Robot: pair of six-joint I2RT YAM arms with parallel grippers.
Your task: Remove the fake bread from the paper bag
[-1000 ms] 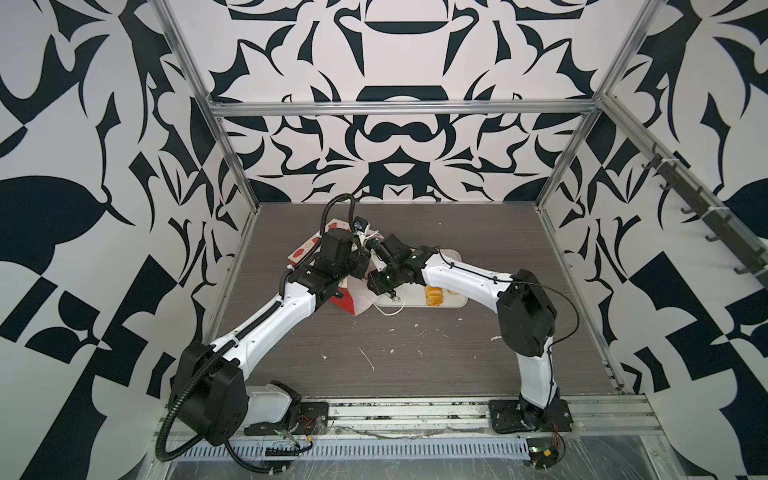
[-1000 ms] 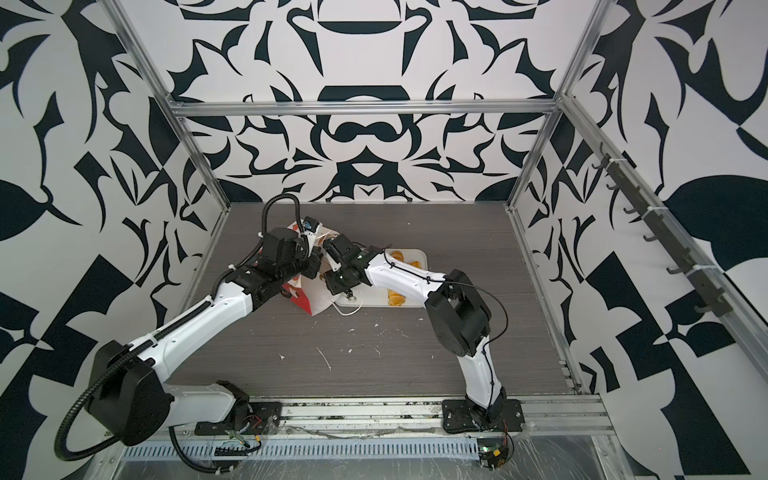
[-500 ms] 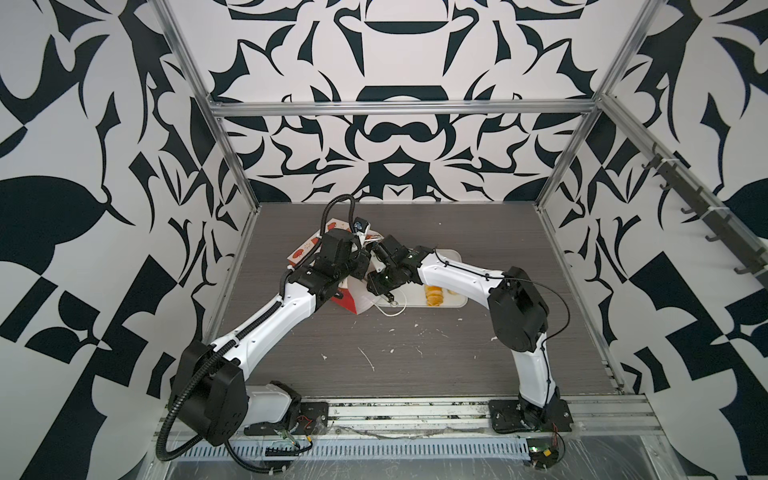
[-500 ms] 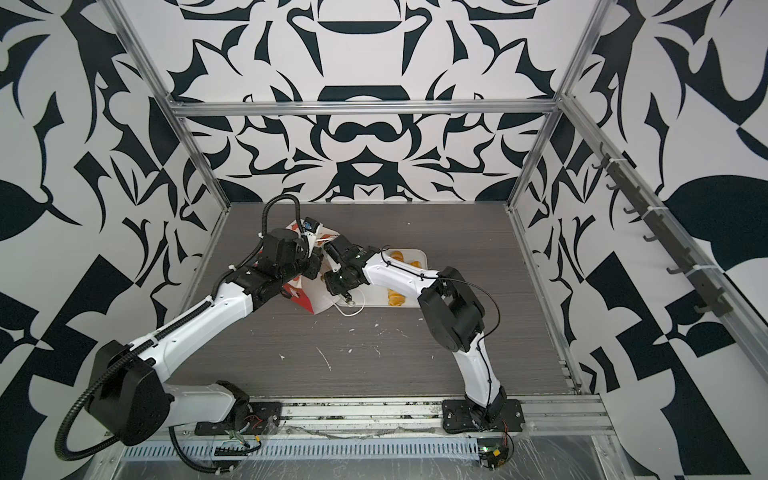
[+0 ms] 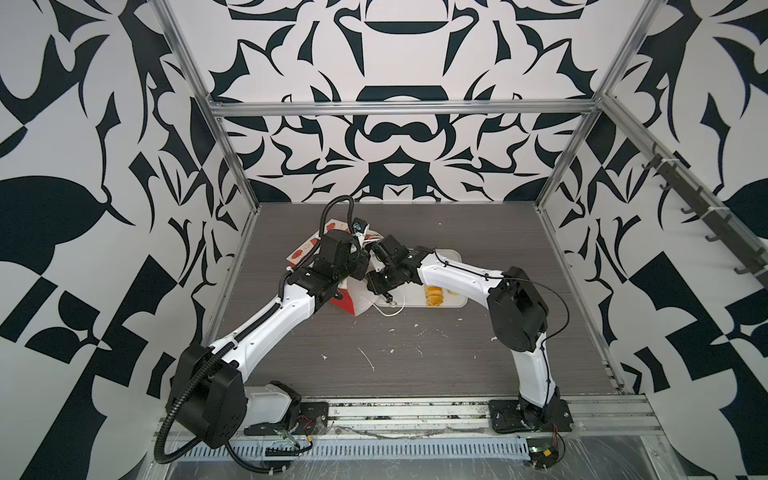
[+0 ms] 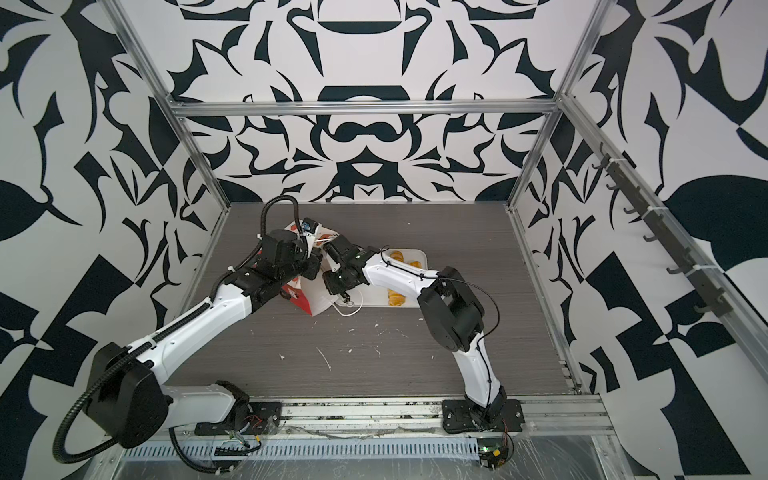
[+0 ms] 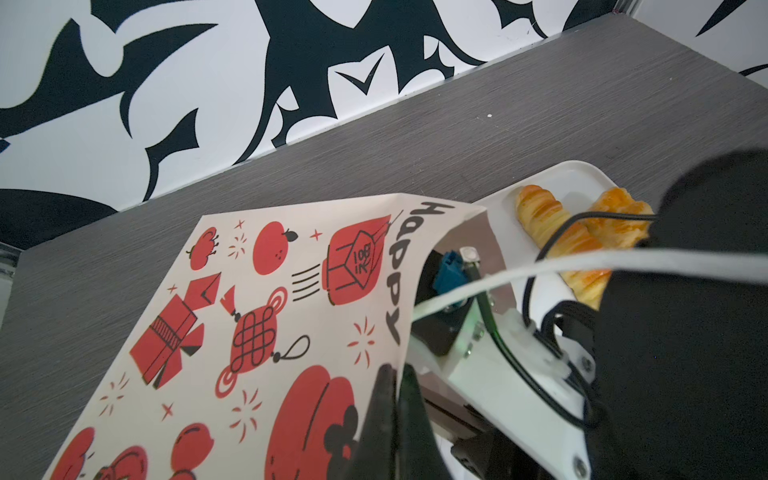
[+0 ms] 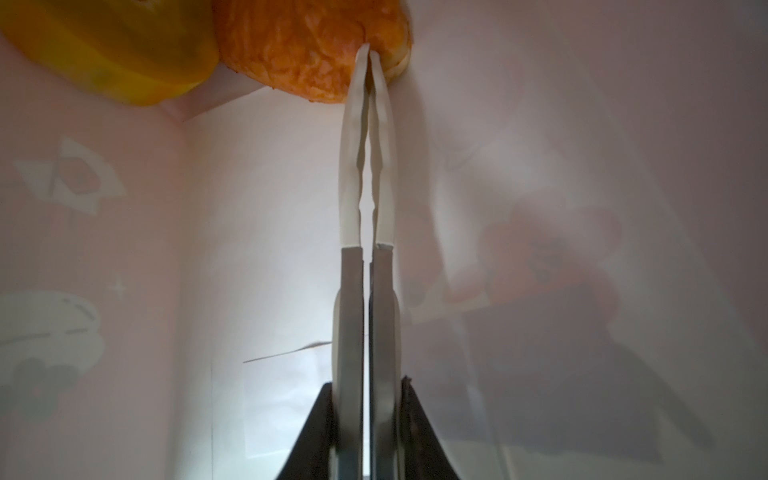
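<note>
Fake bread (image 7: 540, 216) is partly out: several golden pieces already lie on the white tray (image 5: 455, 259), just right of centre in both top views. The paper bag (image 5: 358, 300) lies on the grey table (image 5: 415, 353) directly left of the tray, its white-lined mouth turned toward it.

The left pincer (image 7: 397, 376) is pressed together on the rim of the bag and holds the mouth up. The right arm reaches across the tray and into the opening. Inside, the right wrist view shows two pieces at the far end of the bag, an orange piece (image 8: 307, 50) and, touching it, a yellow piece (image 8: 116, 50). The right pincer (image 8: 368, 52) has its jaws pressed together with the tips at the edge of the orange piece. Whether they have nipped any of it cannot be told.

By this evidence the task is past its midpoint but unfinished. At least those two pieces have yet to come out, the orange one likely first. Anything hidden behind them cannot be seen.
</note>
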